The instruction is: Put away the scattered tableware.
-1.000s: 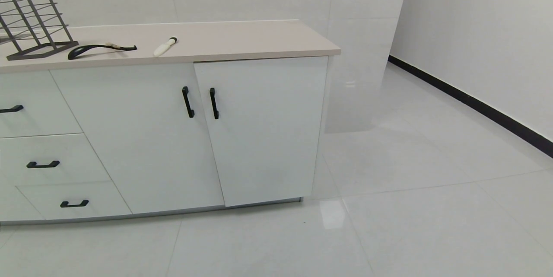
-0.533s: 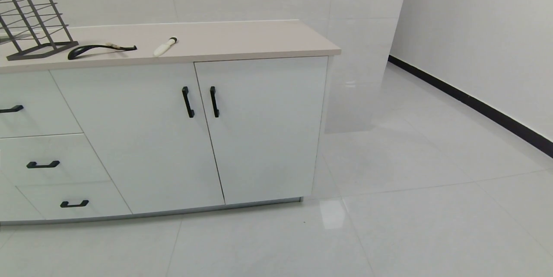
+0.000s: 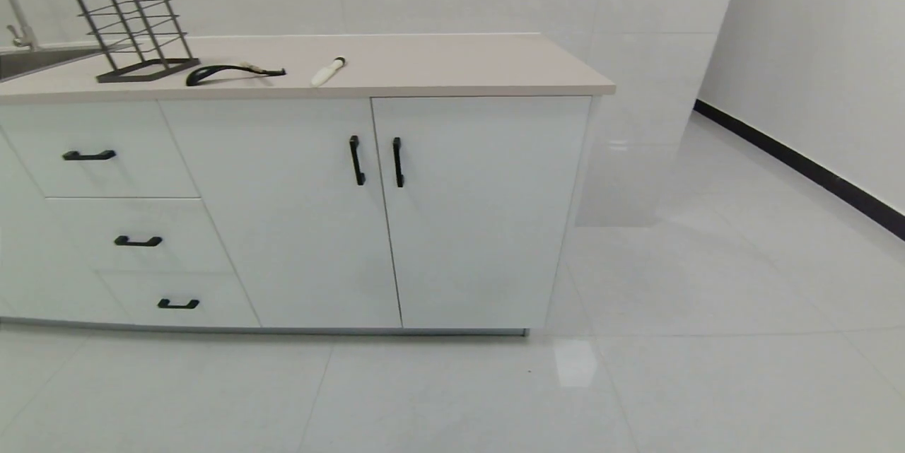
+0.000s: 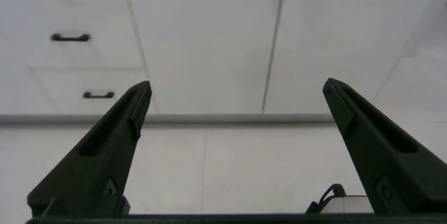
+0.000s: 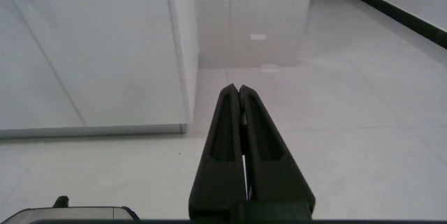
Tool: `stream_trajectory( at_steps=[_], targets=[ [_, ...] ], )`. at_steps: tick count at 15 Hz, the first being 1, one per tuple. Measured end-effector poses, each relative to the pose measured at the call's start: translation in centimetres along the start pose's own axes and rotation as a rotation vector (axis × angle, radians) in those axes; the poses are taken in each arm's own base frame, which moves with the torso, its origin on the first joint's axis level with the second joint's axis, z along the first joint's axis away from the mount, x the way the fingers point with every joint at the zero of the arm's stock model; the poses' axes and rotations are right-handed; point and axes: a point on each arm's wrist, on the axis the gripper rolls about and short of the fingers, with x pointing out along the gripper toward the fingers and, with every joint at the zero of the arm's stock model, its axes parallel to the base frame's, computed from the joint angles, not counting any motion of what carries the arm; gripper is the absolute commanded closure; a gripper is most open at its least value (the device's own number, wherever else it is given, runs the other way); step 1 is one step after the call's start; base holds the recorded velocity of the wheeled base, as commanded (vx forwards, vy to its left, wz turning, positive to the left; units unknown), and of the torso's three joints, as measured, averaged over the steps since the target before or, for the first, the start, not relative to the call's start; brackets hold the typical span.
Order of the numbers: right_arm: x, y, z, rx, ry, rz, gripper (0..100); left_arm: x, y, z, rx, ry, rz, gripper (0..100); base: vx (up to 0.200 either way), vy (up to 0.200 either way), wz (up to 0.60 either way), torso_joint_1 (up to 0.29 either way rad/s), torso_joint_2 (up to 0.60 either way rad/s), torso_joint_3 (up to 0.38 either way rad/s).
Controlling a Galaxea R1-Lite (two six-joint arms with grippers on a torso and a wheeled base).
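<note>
Splayed, empty: left gripper; pinched closed: right gripper. On beige countertop, well above, beyond fingers: black curved ladle, white-handled slim utensil. Risk: clipping countertop edge on raise, knocking utensil off.

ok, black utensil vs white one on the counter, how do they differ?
The black utensil is long and curved; the white utensil is shorter and straight. The black utensil lies right beside the rack; the white utensil lies farther from it, to the right. Both lie flat on the counter, apart from each other.
</note>
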Motion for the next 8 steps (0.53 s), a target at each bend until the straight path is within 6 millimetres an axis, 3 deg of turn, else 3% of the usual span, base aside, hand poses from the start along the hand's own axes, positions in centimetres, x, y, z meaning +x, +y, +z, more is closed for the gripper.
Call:
stream_trajectory(
  at_steps=[2,3,8],
  targets=[
    [0.0,0.0,0.02,0.0,-0.001,0.0,100,0.0,0.0,0.0,-0.002,0.0,0.0,0,0.0,0.0,0.6,0.0,0.0,0.0],
    [0.0,0.0,0.02,0.0,-0.001,0.0,100,0.0,0.0,0.0,-0.003,0.0,0.0,0,0.0,0.0,0.0,0.0,0.0,0.0],
    [0.0,0.0,0.01,0.003,0.0,0.0,100,0.0,0.0,0.01,-0.004,-0.001,0.0,0,0.2,0.0,0.0,0.001,0.0,0.002]
  ],
)
